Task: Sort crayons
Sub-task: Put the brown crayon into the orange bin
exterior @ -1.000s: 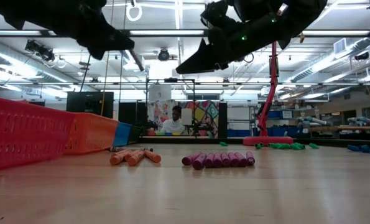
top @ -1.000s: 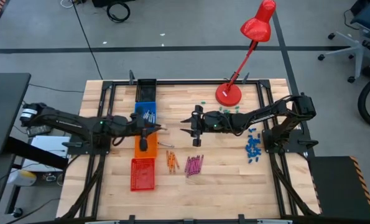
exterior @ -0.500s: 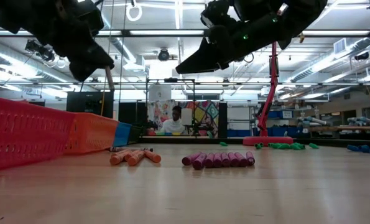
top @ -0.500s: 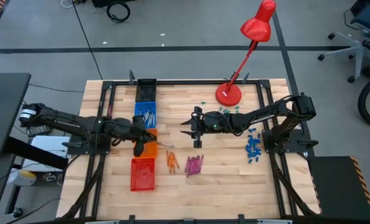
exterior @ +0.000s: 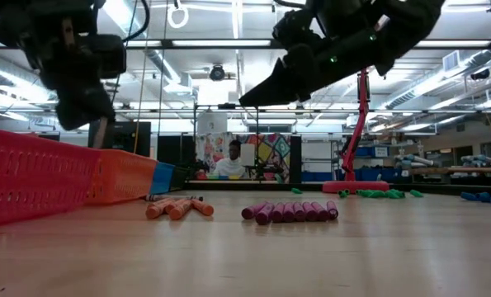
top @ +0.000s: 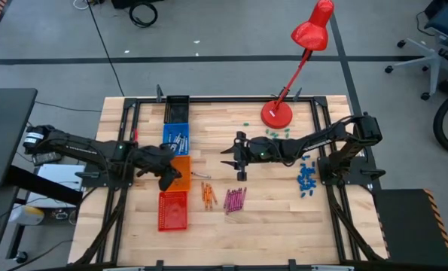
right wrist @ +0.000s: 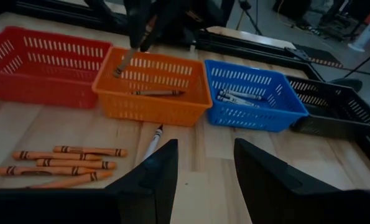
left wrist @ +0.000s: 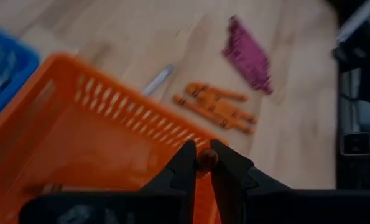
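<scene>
Left wrist view blurred throughout: small round orange crayon tip (left wrist: 207, 158) between dark fingers, rest of stick hidden behind them. Orange plastic mesh basket (left wrist: 79, 149) cut off by picture edge, contents smeared. Red plastic mesh basket (exterior: 22, 177) cut off at low view's edge. Low view: both arms cut by upper edge. Grey crayons in blue basket (top: 177, 138) too small to count.

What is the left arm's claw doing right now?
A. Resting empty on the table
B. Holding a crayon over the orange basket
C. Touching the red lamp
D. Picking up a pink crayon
B: the left gripper is shut on an orange crayon, hanging above the orange basket.
</scene>
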`<state>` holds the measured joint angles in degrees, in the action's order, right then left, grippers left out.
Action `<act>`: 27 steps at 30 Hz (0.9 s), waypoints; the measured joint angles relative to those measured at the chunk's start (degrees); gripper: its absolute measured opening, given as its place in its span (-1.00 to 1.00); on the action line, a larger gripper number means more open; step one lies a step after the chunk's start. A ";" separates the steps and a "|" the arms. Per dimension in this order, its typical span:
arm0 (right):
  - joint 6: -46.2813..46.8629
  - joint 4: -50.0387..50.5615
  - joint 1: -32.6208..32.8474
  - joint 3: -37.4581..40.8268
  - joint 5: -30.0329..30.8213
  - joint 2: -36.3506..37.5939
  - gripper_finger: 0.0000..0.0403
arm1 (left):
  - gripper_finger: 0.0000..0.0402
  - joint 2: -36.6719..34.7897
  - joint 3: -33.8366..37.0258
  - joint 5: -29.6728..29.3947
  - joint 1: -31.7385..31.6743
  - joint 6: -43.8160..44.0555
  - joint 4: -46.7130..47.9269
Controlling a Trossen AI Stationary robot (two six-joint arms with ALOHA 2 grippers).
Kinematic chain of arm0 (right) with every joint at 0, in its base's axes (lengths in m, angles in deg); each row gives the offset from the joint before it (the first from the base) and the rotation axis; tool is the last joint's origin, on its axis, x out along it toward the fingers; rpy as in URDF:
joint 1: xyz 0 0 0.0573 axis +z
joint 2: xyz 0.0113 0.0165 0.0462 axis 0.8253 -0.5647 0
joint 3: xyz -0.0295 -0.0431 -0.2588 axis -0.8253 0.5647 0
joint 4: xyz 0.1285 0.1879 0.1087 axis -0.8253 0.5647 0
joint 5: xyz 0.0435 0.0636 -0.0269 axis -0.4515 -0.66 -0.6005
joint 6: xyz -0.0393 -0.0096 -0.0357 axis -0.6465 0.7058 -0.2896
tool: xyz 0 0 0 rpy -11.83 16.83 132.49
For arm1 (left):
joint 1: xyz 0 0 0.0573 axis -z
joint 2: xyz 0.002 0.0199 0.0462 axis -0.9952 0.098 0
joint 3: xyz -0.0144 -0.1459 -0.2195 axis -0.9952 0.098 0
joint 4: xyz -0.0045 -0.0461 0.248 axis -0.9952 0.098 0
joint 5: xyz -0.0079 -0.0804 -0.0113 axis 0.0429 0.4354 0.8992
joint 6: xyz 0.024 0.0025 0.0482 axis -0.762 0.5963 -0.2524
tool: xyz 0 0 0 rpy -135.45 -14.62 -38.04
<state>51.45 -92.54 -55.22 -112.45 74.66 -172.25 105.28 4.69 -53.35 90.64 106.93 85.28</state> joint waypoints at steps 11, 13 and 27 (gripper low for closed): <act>-0.78 -10.89 -0.04 6.12 -0.01 0.00 -0.20 | -0.78 0.09 0.00 0.00 -4.65 9.80 9.01; -0.85 -11.31 -0.20 6.23 -0.02 0.02 -0.20 | -0.78 0.09 0.00 0.00 -5.69 11.48 10.78; -1.66 -11.21 -0.21 6.27 -0.02 0.00 -0.20 | -0.68 0.11 0.00 1.48 -8.05 13.27 13.51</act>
<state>49.78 -103.75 -55.44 -106.17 74.63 -172.25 105.38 4.69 -51.87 82.59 120.20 98.79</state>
